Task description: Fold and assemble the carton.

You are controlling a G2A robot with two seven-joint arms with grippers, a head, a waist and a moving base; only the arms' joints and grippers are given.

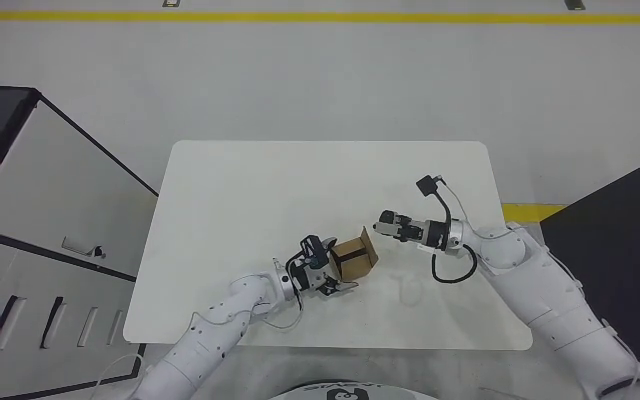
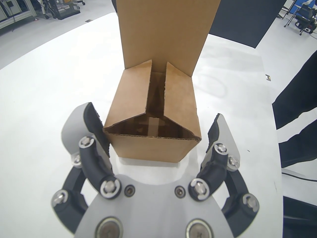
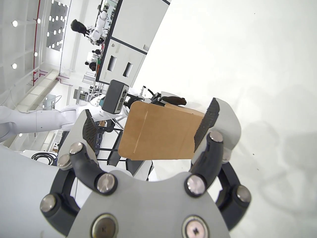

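Top view first: the brown carton (image 1: 356, 255) sits on the white counter (image 1: 250, 200), in the half nearest the robot and roughly midway along its width. The left gripper (image 1: 333, 275) is right at the carton's robot-side end. The right gripper (image 1: 380, 225) is just off the carton's far corner, so the carton lies between the two. A yellow floor line (image 1: 320, 17) runs well beyond the carton, past the counter's far edge.

Over to the left wrist view: the carton (image 2: 158, 95) is dead ahead, open end toward the camera. Two flaps are folded in across the opening with a narrow gap between them. A long flap (image 2: 168, 25) stands straight up behind them. The left jaws are spread wide, one on each side of the carton's near end, gripping nothing. One pad (image 2: 96, 127) is right at a carton corner, and the other sits slightly clear of the opposite corner. A dark panel (image 2: 250, 8) lies beyond the carton.

Now the right wrist view: a closed brown face of the carton (image 3: 161, 132) is in front, framed by the right jaws, which are wide apart and holding nothing. One pad (image 3: 206, 122) overlaps the carton's edge, and I cannot tell whether it touches. Past the carton, the left gripper's dark fingertip (image 3: 174, 99) shows over its far edge.
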